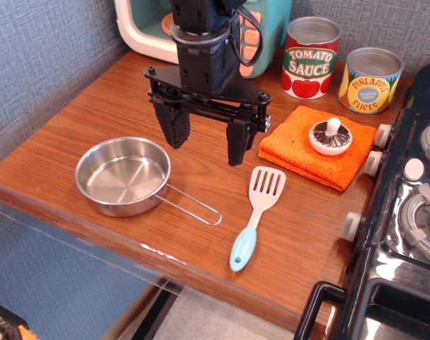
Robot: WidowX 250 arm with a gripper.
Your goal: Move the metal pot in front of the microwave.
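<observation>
Microwave (147, 32) at 12 o'clock, top cut off, mostly behind arm. Gripper (206, 147) centre, jaws spread, empty. Metal pot (122, 176) at 8 o'clock near table (94, 106) front edge; bare wood beyond it.

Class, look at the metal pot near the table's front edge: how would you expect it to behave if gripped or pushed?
The pot looks rigid, thin steel, so probably light. Its shiny surface may slip between the jaws. It sits flat and shallow, so a push should slide rather than tip it, though its wire handle might swing it round.
</observation>
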